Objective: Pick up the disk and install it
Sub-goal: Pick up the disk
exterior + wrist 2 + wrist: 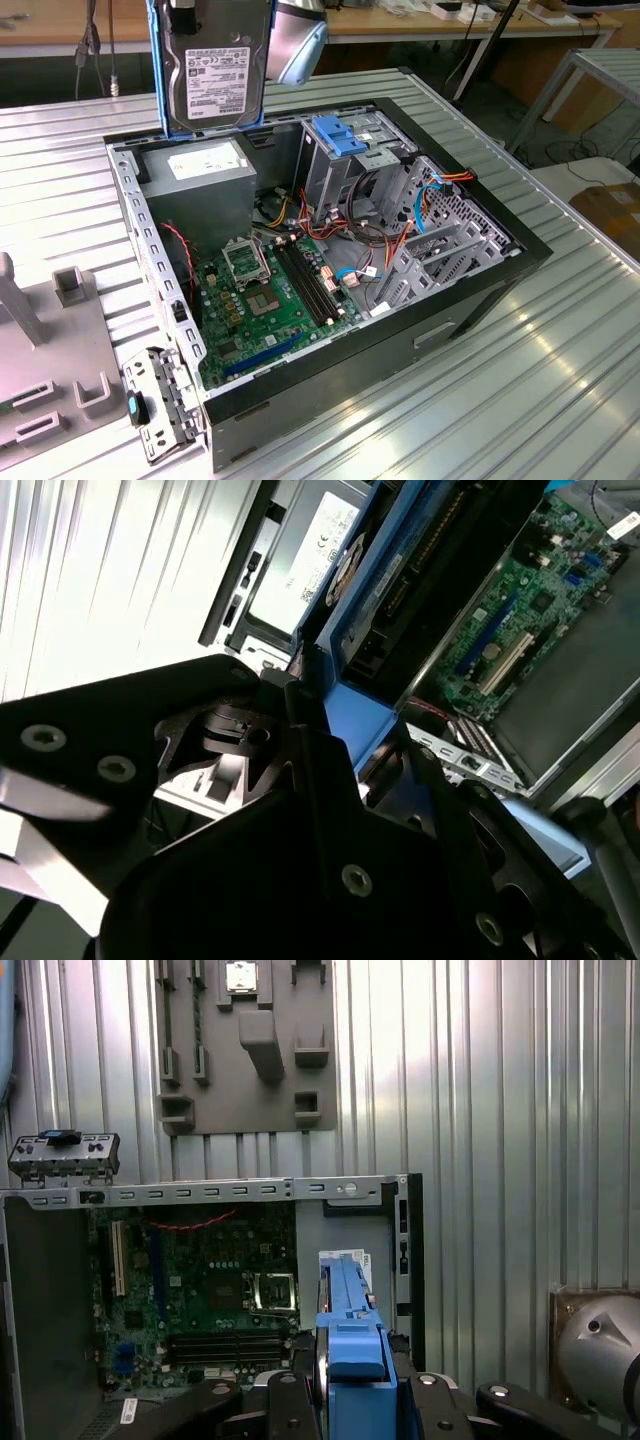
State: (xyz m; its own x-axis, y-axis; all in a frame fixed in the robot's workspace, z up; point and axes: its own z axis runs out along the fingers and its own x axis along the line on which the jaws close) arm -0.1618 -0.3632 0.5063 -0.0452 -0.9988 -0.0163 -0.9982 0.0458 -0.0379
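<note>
Disk point(212, 75): upright, label side showing in the exterior view, suspended just above the grey power supply point(205, 165) in the open computer case point(330, 395). The tool point(352, 1405) clamps its blue side rails. The case rests on the ribbed desk point(560, 390).

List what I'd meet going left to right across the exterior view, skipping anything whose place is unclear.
Grey fixture plate → disk, held up above the case → blue bracket atop the drive cage → cardboard box.
</note>
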